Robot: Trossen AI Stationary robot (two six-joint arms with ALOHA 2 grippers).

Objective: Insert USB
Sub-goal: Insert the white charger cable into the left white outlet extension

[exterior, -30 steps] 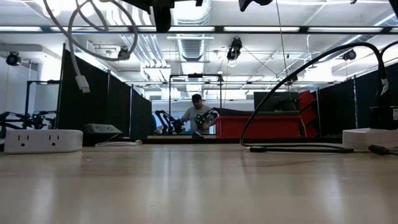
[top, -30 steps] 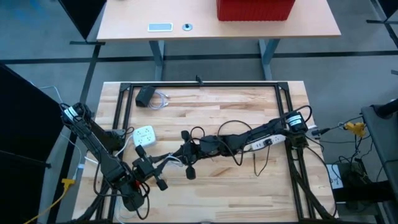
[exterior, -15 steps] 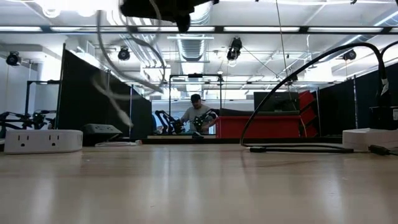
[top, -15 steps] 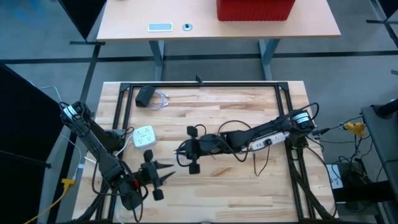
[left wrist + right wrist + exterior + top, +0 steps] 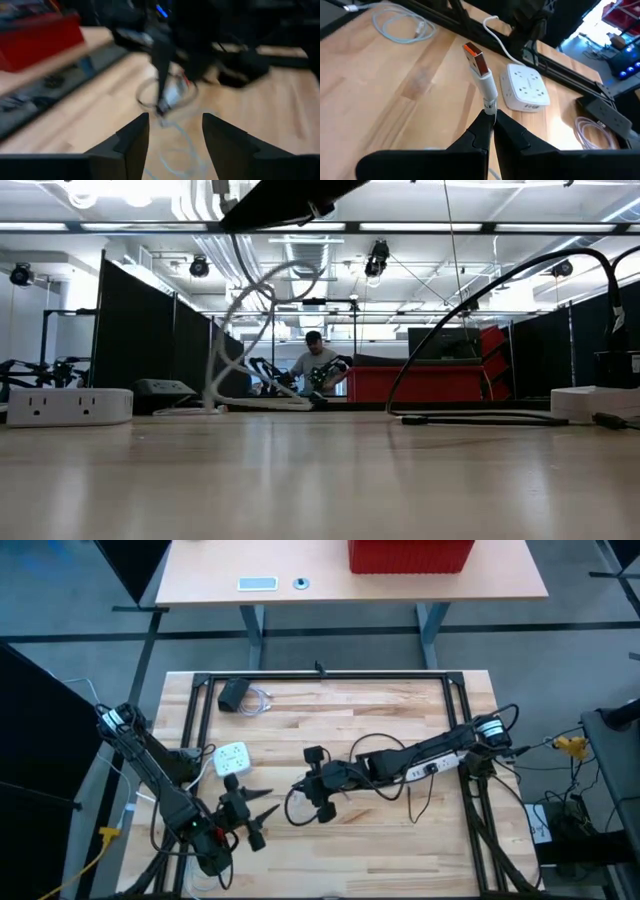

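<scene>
The right gripper (image 5: 489, 120) clamps the USB plug (image 5: 481, 70), well apart from the white power strip (image 5: 526, 89). Left gripper (image 5: 175, 137) open, empty. Insertion remains.

The left arm reaches in from the left edge of the wooden table (image 5: 400, 705), folded low along its front left corner, and its gripper (image 5: 262, 818) sits well in from the front edge with the two fingers (image 5: 134, 138) spread wide apart, nothing between them. The right arm stretches from the table's right edge toward its middle, and its gripper (image 5: 303, 788) has the fingers pinched tightly together.
</scene>
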